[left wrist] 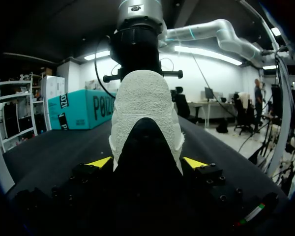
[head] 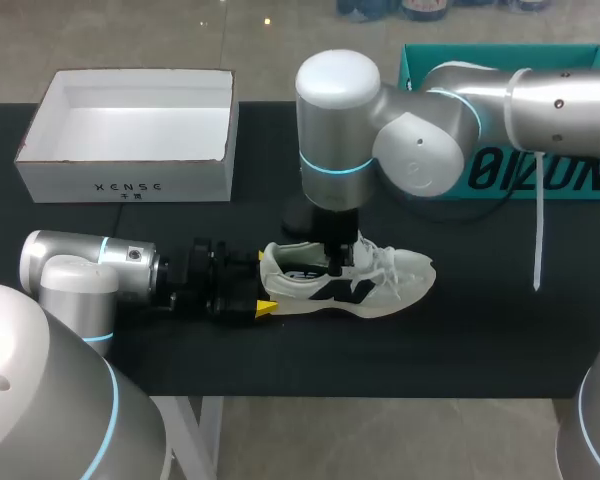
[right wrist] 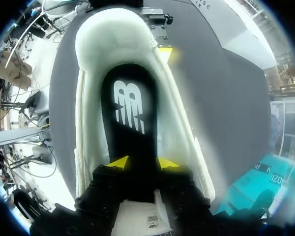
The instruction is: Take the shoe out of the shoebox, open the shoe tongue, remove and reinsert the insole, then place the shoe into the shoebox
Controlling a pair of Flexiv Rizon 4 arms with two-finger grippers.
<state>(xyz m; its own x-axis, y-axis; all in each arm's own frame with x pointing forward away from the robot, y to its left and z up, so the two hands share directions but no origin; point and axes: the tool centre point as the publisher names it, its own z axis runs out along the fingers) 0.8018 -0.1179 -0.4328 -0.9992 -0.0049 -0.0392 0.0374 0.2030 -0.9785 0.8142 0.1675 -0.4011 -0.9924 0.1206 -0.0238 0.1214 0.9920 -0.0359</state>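
Head view: the shoe (head: pixel 350 282) lies on the table (head: pixel 500 335) at mid-frame, so unboxing is done. The white shoebox (head: pixel 130 182) at upper left stands empty. The left gripper (left wrist: pixel 147 162) clamps the shoe's heel. The right gripper (right wrist: pixel 143 162) reaches for the insole (right wrist: pixel 130 103) inside. Reboxing remains.

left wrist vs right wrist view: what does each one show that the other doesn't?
Left wrist only: the white knit sneaker seen from behind its heel, clamped between the left end effector's yellow tips, with my right arm standing over it. Right wrist only: the sneaker's inside with the black insole with a white logo, the right end effector down in the opening, and the white cardboard shoebox. Both: sneaker, black table, teal box.
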